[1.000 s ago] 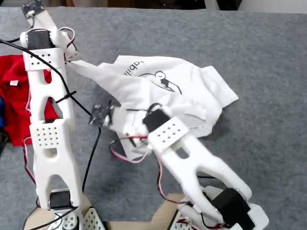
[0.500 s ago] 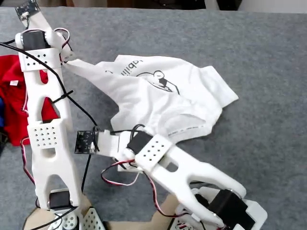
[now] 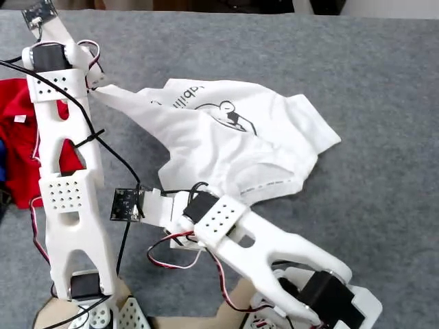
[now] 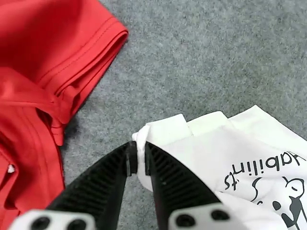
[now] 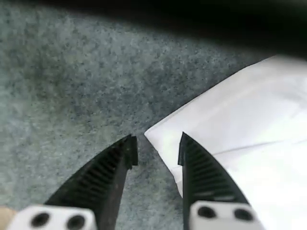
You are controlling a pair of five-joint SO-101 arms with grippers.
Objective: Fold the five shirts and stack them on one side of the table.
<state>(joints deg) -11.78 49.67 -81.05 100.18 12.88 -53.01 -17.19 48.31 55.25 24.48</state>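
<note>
A white shirt (image 3: 233,137) with a black print lies crumpled in the middle of the grey table (image 3: 384,82). My left gripper (image 3: 92,81) is at the far left, shut on a corner of it, and that edge is drawn out taut. The left wrist view has the black fingers (image 4: 160,167) pinching the white corner (image 4: 163,132). My right arm (image 3: 260,240) is at the shirt's near edge. Its gripper (image 5: 156,143) is open just above the table, with a corner of the white shirt (image 5: 240,124) lying between the fingertips, not gripped. A red shirt (image 3: 17,137) lies at the left edge.
The red shirt (image 4: 43,57) lies close beside my left gripper, with a strip of bare table between it and the white corner. Something blue (image 3: 2,168) shows at the left edge. The table's far right is bare grey felt.
My right arm has pulled back from over the shirt's left part to its near edge and dropped lower. The left arm shifted slightly left, still holding the corner.
</note>
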